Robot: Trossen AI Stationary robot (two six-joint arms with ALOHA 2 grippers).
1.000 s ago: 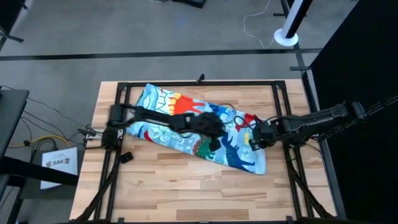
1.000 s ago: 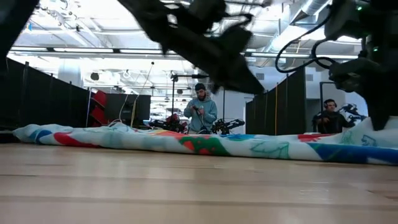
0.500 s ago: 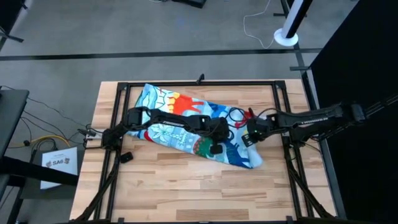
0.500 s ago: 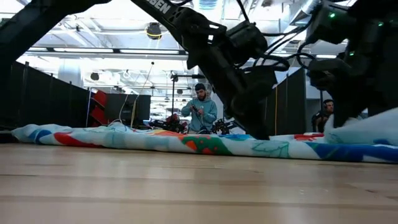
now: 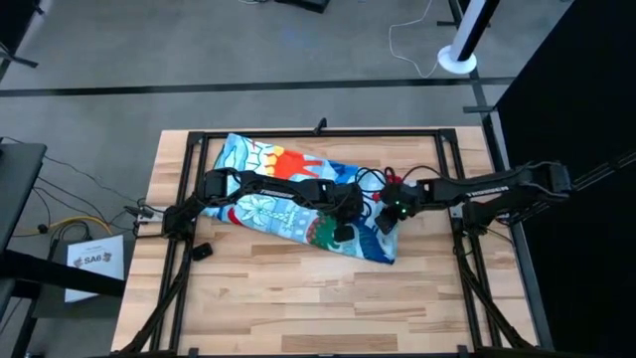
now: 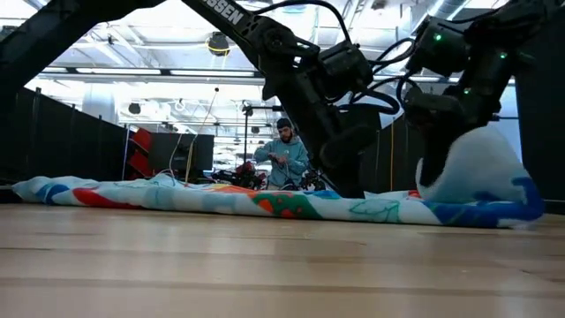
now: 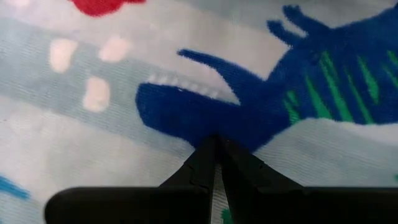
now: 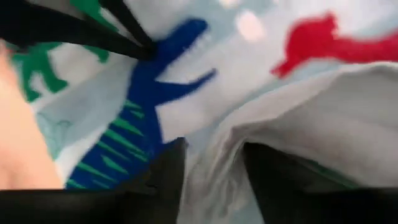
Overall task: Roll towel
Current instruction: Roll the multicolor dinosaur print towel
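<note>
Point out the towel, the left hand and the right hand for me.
towel (image 5: 266, 212): high view, flat printed part left of centre.
left hand (image 5: 341, 232): high view, tip pressed on the cloth.
right hand (image 5: 386, 223): high view, at the lifted towel end.

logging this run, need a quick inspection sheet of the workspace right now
Surface: light wooden slatted table with a black frame.
Job's things: green and light-blue printed soft towel lies spread, its right end lifted and folded over.
Clutter: small black object at the table's left edge.
Hands: left hand shut, tips down on the towel; right hand shut on the towel's lifted end.
Cables: red and black wires by the right arm.
Surroundings: a person stands beyond the table.
</note>
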